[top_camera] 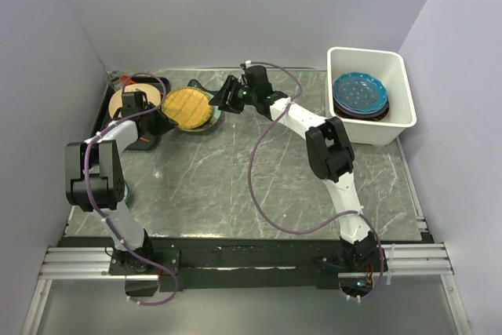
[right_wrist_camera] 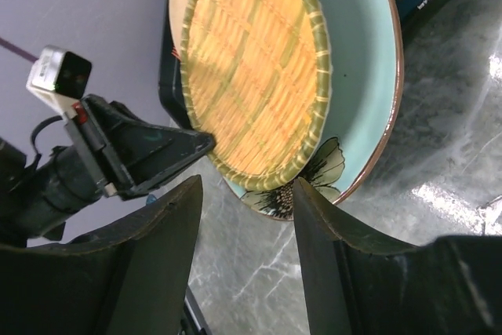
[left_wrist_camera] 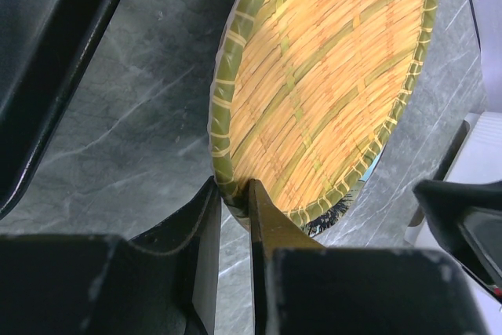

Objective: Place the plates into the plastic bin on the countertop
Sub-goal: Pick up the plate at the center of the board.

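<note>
Blue dotted plates (top_camera: 361,93) stacked in white bin (top_camera: 369,132), right of bench (top_camera: 235,186). Left jaws pinching rim of woven yellow plate (left_wrist_camera: 329,76), left of centre, over teal flowered plate (right_wrist_camera: 357,68). Right jaws spread just beside. Cream plate (top_camera: 121,100) waiting too. Halfway-ish, probably.

I see plain, pale lavender-grey walls closing the work area in on three sides: the back wall (top_camera: 235,5), the left wall (top_camera: 39,76) and the right wall (top_camera: 463,68). Between them lies the dark grey, white-veined countertop (top_camera: 227,186), with a silver metal rail (top_camera: 78,260) along its near edge. The light is soft and even. In my right wrist view a bright glint (right_wrist_camera: 438,194) shows on the stone.
</note>
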### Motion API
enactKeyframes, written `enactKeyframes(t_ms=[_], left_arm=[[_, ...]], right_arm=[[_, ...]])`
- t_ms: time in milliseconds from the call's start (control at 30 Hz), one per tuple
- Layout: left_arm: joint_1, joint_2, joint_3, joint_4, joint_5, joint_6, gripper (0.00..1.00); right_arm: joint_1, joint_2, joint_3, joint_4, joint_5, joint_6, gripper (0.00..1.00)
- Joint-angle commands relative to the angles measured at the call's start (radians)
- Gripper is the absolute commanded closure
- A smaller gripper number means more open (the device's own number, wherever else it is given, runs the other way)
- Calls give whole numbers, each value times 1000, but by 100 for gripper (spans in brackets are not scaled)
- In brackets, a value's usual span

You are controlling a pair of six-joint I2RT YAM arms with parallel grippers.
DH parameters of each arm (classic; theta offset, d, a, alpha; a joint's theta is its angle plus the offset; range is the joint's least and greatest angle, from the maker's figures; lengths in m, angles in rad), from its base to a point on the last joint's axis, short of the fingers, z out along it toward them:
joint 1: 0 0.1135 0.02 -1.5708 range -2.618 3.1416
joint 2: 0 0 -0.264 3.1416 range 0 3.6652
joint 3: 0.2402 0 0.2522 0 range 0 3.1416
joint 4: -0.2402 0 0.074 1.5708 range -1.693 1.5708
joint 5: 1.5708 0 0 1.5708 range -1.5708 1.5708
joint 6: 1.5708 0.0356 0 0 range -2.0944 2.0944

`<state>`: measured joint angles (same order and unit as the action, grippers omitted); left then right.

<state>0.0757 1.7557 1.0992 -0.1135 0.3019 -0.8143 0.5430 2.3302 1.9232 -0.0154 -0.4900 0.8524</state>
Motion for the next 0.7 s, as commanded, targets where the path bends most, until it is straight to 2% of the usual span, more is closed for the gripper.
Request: enactKeyframes(t_ms=[0, 667], left_arm=[[1, -39, 4, 25, 17, 44, 99], [3, -48, 13, 12, 19, 52, 99]], right_arm=[[14, 26, 74, -17, 19, 8, 44], [31, 159, 203, -98, 90, 30, 50]])
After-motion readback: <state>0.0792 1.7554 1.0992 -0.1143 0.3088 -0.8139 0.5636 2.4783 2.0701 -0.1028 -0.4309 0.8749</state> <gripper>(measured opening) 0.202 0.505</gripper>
